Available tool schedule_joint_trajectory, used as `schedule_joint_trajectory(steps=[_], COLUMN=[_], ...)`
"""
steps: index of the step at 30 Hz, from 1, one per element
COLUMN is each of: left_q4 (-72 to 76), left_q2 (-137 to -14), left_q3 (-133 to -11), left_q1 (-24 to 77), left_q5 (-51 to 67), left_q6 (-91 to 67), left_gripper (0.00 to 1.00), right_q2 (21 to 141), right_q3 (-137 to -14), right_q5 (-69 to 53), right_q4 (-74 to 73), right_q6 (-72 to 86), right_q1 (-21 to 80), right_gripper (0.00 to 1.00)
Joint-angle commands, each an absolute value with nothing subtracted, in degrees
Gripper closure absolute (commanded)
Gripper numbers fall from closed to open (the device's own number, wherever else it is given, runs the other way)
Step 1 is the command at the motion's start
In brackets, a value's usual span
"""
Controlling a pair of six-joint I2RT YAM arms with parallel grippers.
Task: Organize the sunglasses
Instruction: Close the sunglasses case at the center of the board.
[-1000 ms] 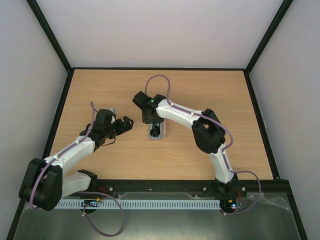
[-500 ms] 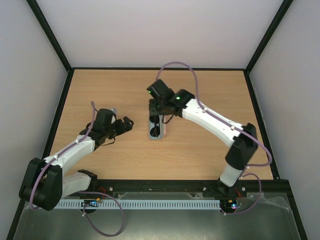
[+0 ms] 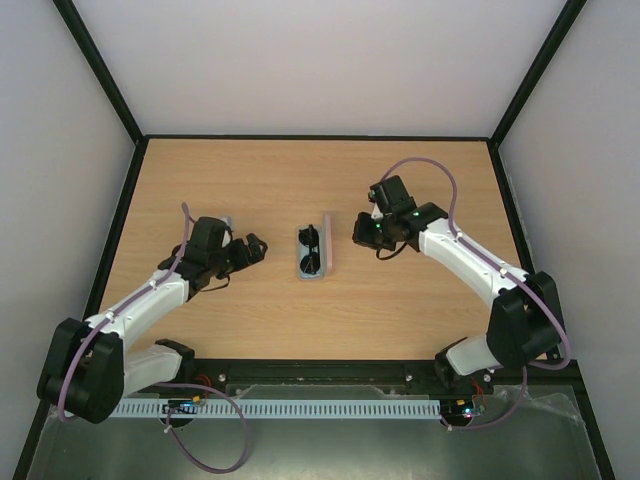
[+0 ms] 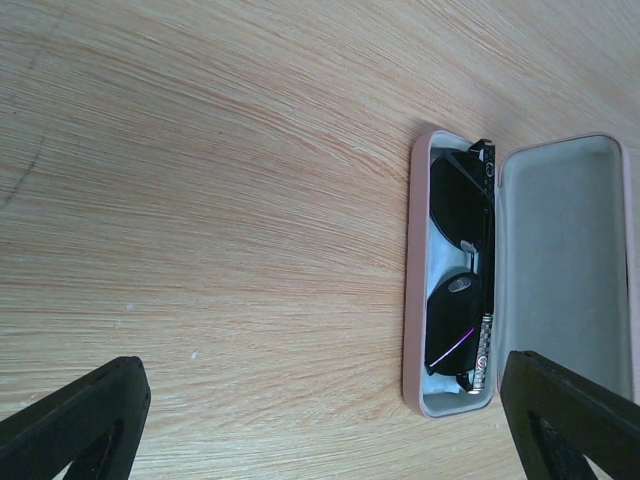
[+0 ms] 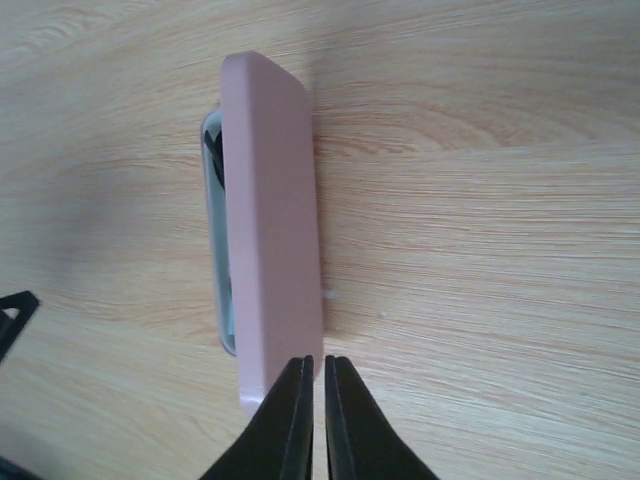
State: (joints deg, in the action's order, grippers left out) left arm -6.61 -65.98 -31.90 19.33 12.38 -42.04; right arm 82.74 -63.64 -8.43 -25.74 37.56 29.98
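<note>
While sunglasses (image 4: pixel 455 315) lie in the open case (image 4: pixel 411 280), left tool (image 3: pixel 252 248) gapes; right tool (image 5: pixel 318 364) pinched.

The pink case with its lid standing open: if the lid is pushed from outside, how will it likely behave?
The lid looks rigid and hinged, so it would probably swing shut over the sunglasses. The case looks small and light on the smooth table, so it may slide instead.
</note>
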Motion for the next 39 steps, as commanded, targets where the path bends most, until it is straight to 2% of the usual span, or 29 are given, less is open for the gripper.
schedule_joint_trajectory(steps=[1, 13, 15, 18, 21, 22, 24, 26, 34, 39], left_q4=[-5.7, 2.0, 2.3, 3.0, 4.1, 4.4, 4.6, 4.9, 7.1, 9.1], left_q2=[-66.5, -77.5, -78.9, -81.4, -83.9, -85.2, -87.2, -89.1, -94.6, -96.9], left_q3=[-32.0, -33.4, -33.9, -34.7, -35.5, -35.9, -36.8, -37.8, -40.4, -40.9], left_q1=[19.4, 20.0, 20.3, 20.5, 21.3, 21.7, 22.6, 23.3, 25.2, 26.0], left_q5=[13.7, 14.1, 13.8, 13.7, 13.8, 13.7, 13.4, 13.0, 13.4, 14.1], left_q6=[-42.5, -43.5, -43.1, -42.8, -42.8, -42.9, -43.0, -43.2, -43.9, -44.7], left_gripper=[0.01, 0.02, 0.09, 0.28, 0.42, 0.51, 0.58, 0.62, 0.65, 0.71], right_q2=[82.1, 94.5, 95.4, 96.5, 97.1, 97.3, 97.5, 97.8, 99.7, 100.0], right_q3=[-61.5, -66.0, -66.2, -66.5, -66.2, -66.2, -66.1, -66.1, -66.5, -66.2], right_q5=[-16.9, -19.1, -19.8, -20.8, -21.3, -21.5, -21.9, -22.3, -24.9, -26.3], right_q4=[-18.6, -14.1, -13.4, -12.7, -12.1, -12.0, -11.5, -11.3, -10.1, -9.2], right_q6=[37.3, 35.3, 35.3, 35.5, 35.8, 35.9, 36.0, 36.1, 36.1, 36.1], right_q1=[27.2, 26.4, 26.4, 26.4, 26.4, 26.4, 26.4, 26.4, 26.4, 26.5], right_gripper=[0.96, 0.96, 0.95, 0.94, 0.93, 0.93, 0.93, 0.93, 0.91, 0.91])
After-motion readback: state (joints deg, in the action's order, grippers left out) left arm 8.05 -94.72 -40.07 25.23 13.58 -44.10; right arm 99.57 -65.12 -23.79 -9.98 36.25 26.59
